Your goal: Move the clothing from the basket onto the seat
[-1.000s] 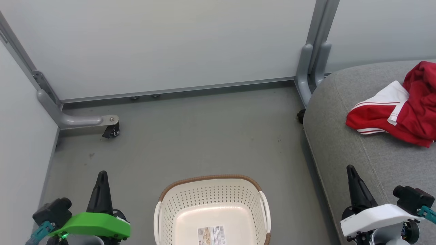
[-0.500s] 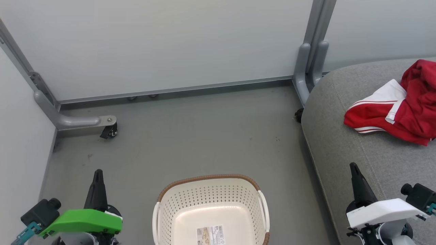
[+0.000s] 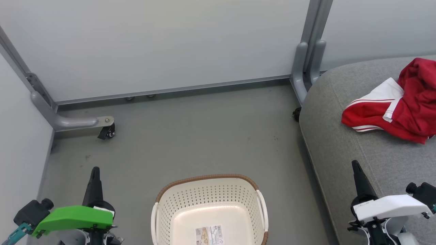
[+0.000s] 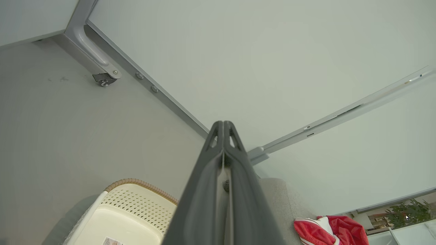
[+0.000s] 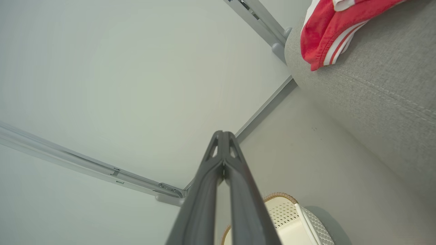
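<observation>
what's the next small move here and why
Probably just park the left gripper and right gripper, both shut on nothing. The basket shows a bare bottom with just a label, and the red clothing already lies on the seat.

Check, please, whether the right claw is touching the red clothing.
Apart: the head view shows a stretch of bare seat between the right claw and the clothing.
</observation>
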